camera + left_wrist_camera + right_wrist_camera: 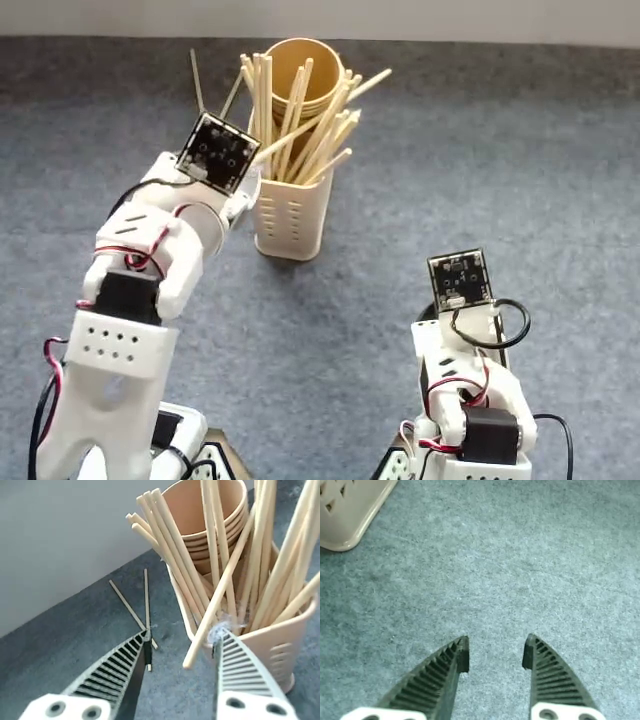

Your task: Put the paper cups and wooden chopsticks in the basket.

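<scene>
A cream basket [290,215] stands upright on the carpet, holding stacked paper cups [300,75] and a bundle of wooden chopsticks [310,125]. My left gripper [182,640] is open right beside the basket's [270,640] rim. The lower end of one leaning chopstick [215,600] hangs between the fingers, close to one fingertip [222,640] and not clamped. The cups [200,510] rise above the rim. Two loose chopsticks [137,605] lie crossed on the carpet beyond the gripper, to the left of the basket [200,85]. My right gripper [495,652] is open over bare carpet.
Grey carpet covers the table, with open floor to the right of the basket and around the right arm [460,290]. A corner of the basket [345,515] shows off to one side of the right gripper. A pale wall [60,540] rises behind the loose chopsticks.
</scene>
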`<move>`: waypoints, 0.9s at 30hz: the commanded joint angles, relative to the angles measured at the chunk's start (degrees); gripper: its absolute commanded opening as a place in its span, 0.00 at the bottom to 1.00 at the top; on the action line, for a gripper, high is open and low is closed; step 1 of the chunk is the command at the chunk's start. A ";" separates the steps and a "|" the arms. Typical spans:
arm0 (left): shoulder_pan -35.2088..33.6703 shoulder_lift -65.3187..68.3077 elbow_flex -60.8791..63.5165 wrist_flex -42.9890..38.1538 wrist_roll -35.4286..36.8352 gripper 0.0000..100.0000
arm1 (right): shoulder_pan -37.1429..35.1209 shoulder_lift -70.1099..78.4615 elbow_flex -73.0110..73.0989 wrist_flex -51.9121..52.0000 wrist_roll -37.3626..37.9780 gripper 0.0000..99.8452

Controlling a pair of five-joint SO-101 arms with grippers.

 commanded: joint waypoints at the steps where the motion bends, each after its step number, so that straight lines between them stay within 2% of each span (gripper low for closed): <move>1: -3.03 -1.10 0.57 -2.11 -0.62 0.22 | -0.48 -0.40 -0.22 -0.66 0.62 0.19; 6: -6.55 -3.74 -0.92 4.13 -0.79 0.22 | -0.48 -0.40 -0.22 -0.66 0.62 0.19; 14: -8.84 -18.86 -0.22 10.90 -0.79 0.22 | -0.48 -0.40 -0.22 -0.66 0.62 0.19; 20: -12.53 -16.57 5.93 8.97 -0.79 0.22 | -0.48 -0.40 -0.31 0.04 0.70 0.19; 27: -9.19 -8.22 5.49 3.34 -0.53 0.22 | -0.48 -0.48 -0.40 0.13 0.70 0.19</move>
